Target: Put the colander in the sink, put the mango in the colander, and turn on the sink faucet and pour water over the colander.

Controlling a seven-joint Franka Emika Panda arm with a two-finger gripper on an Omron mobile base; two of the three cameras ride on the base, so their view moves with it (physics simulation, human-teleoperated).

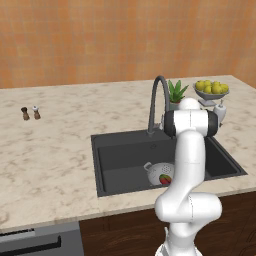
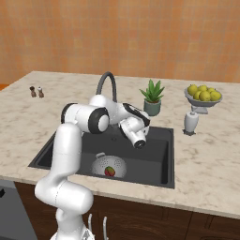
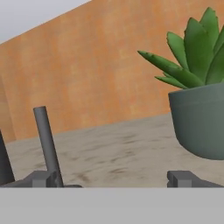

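The mango [image 2: 109, 171] sits in the colander [image 2: 108, 167]; the open, empty fingers [image 3: 39, 178] are near the faucet [image 2: 107, 84] lever [image 3: 47, 144], which needs nudging next.

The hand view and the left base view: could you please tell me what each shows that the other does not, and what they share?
Hand view alone: the gripper, jaws wide open with nothing between them, and a slim upright lever close by. Left base view alone: the colander in the sink with the mango inside, the faucet with no water running, a fruit bowl, two shakers. Shared: the potted plant, the counter, the orange wall.
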